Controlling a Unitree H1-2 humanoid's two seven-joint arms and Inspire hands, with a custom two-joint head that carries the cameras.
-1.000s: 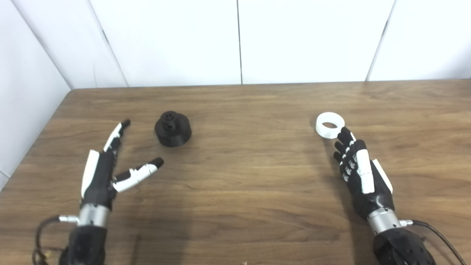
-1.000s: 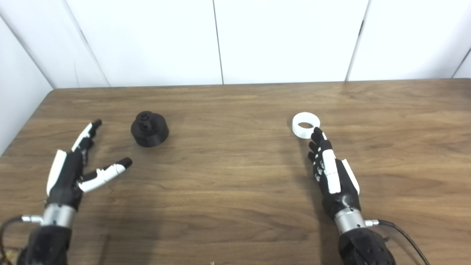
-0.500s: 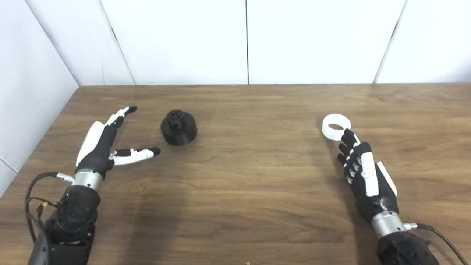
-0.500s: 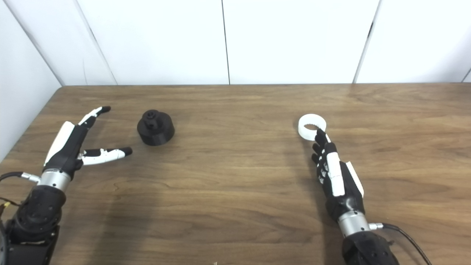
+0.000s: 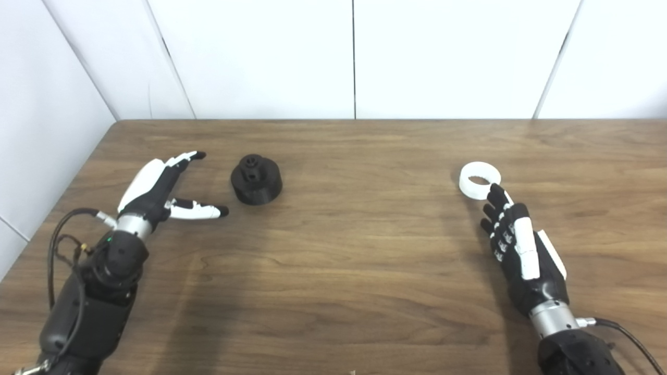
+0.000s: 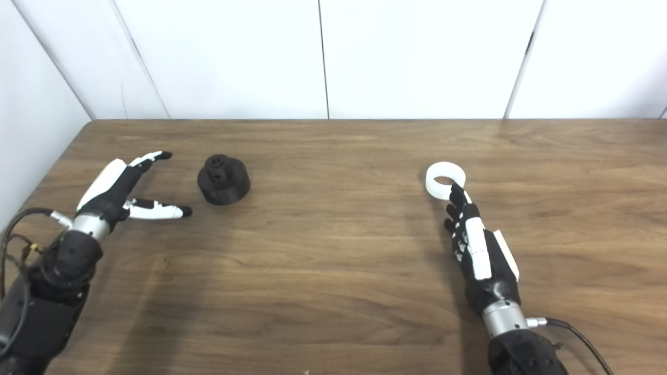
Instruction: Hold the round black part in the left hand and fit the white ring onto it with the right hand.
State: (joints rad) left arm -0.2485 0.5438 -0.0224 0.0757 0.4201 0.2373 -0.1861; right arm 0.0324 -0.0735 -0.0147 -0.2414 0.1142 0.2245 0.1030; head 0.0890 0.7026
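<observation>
The round black part point(image 5: 256, 179) stands on the wooden table point(image 5: 354, 250) at the left, with a small knob on top. My left hand point(image 5: 161, 190) is open just left of it, thumb reaching toward it, not touching. The white ring point(image 5: 479, 180) lies flat on the table at the right. My right hand point(image 5: 516, 245) is open, fingers straight, its fingertips point(image 5: 495, 191) at the ring's near edge. Both hands hold nothing.
White wall panels point(image 5: 354, 57) close off the table at the back and at the left side. Cables run from both wrists near the bottom corners.
My left hand has moved forward and closer to the black part, turning flatter. The camera has shifted a little. The right hand, the ring and the black part have stayed in place.
</observation>
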